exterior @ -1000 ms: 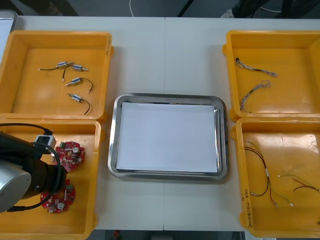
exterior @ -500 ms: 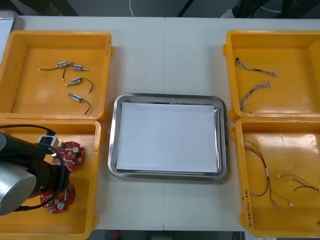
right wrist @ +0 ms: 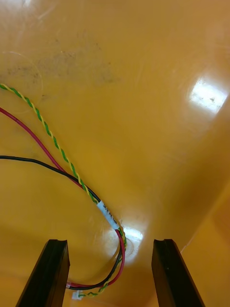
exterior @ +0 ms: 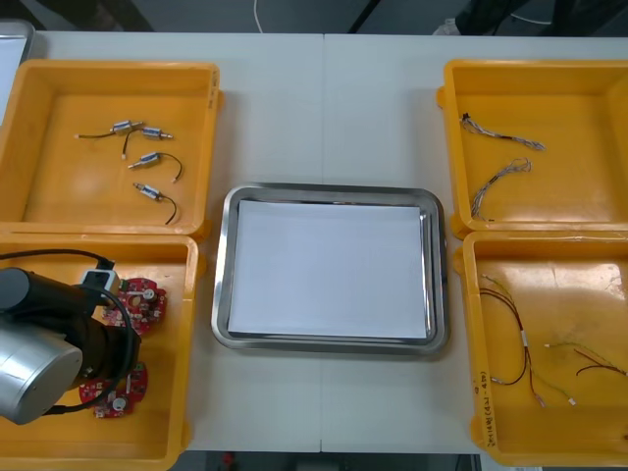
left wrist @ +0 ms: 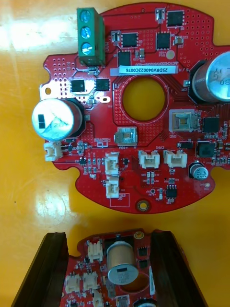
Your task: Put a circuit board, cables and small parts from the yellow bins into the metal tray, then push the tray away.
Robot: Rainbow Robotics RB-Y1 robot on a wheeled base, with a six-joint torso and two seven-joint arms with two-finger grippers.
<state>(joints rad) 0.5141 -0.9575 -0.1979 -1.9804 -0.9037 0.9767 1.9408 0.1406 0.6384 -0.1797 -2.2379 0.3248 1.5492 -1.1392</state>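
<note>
The left gripper (left wrist: 109,234) stands open, its fingers straddling one circuit board (left wrist: 120,268). A second board (left wrist: 129,110) lies just beyond the fingertips, with bare floor of the yellow bin (exterior: 188,294) around both. The metal tray (exterior: 224,265), white inside, sits beyond the bin wall. The right gripper (right wrist: 110,242), also open, hovers over cables (right wrist: 106,213).

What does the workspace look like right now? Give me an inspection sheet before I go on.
Surface: light table, yellow bins two each side.
Job's things: metal tray, white inside, nothing in it; two circuit boards in left near bin; small metal parts in left far bin.
Clutter: nothing seen.
Grippers: left gripper low over the boards, jaws open, one board between them; right gripper in right near bin, jaws open.
Cables: blue and white cables right far bin; black, red and yellow cables right near bin.
Surroundings: dark floor.
</note>
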